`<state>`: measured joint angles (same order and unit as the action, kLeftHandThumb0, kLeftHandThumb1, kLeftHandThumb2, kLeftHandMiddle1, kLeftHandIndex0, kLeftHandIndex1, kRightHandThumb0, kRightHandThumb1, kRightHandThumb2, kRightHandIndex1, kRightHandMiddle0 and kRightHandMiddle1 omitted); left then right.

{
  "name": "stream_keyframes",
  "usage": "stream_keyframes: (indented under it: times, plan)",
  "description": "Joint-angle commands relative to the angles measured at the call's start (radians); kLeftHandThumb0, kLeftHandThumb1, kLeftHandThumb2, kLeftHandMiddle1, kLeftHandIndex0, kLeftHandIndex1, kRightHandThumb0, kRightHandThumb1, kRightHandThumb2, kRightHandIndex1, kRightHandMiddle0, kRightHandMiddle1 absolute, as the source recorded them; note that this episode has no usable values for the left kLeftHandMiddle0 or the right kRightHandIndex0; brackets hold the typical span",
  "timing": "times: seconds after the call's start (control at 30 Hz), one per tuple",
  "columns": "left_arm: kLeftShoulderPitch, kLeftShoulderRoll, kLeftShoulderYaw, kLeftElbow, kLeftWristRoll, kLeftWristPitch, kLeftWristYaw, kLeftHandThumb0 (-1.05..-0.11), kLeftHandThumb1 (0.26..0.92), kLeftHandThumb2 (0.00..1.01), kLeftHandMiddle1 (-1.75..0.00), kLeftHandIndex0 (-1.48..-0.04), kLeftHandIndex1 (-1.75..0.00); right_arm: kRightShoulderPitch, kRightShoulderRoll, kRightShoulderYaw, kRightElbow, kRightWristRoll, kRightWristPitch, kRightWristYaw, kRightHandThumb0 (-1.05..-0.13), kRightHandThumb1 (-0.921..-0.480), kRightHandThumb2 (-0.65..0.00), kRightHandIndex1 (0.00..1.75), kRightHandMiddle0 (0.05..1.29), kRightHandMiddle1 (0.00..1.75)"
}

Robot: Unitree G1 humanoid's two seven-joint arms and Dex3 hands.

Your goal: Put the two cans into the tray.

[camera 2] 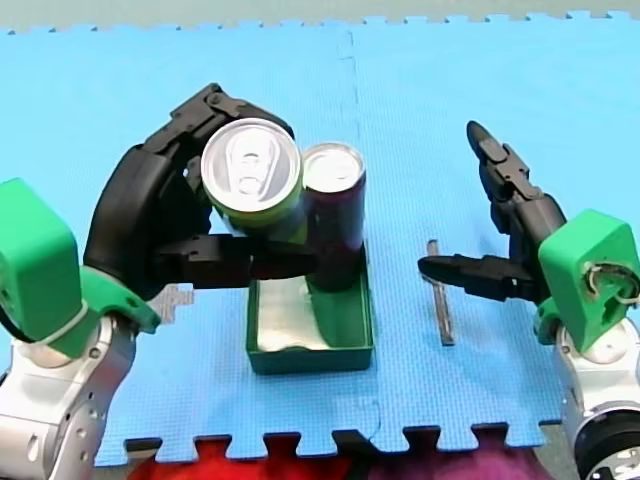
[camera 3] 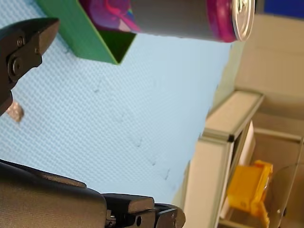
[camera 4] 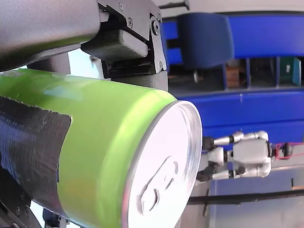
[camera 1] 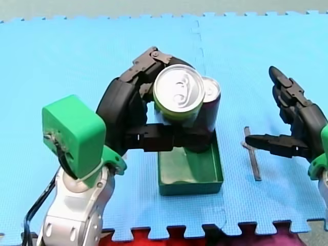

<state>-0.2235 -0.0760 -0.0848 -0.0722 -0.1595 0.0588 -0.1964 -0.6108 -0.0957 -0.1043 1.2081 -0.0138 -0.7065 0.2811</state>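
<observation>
A lime-green can (camera 2: 250, 175), silver-topped and patched with black tape, sat in the robot's black left hand (camera 2: 165, 225), beside a magenta, silver-topped can (camera 2: 335, 220) in a dark green tray (camera 2: 310, 359). The mat (camera 2: 500, 70) was light blue, with red and purple showing at its near edge. The right hand (camera 2: 515, 235) was black too, both wrists were cased in bright green, and a grey strip (camera 2: 441, 305) lay at right.
</observation>
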Motion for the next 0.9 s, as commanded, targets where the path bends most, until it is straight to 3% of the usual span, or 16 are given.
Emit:
stream_keyframes:
  times: [0.0, 0.43, 0.87]
  plan:
    - [-0.001, -0.003, -0.001, -0.006, 0.002, 0.001, 0.009, -0.587, 0.799, 0.00, -1.75, -0.56, -1.75, 0.003, -0.006, 0.001, -0.003, -0.002, -0.004, -0.009, -0.534, -0.645, -0.001, 0.00, 0.12, 0.00]
    - [0.004, -0.005, -0.014, -0.007, 0.015, 0.055, 0.041, -0.646, 0.812, 0.01, -1.75, -0.56, -1.75, 0.002, -0.005, 0.002, 0.000, 0.002, -0.006, -0.011, -0.532, -0.641, 0.000, 0.00, 0.12, 0.00]
    - [0.010, -0.004, -0.007, 0.055, 0.014, 0.028, 0.025, -0.665, 0.831, 0.01, -1.75, -0.55, -1.75, 0.005, -0.008, -0.001, -0.002, 0.006, -0.014, -0.005, -0.500, -0.635, 0.000, 0.00, 0.12, 0.00]
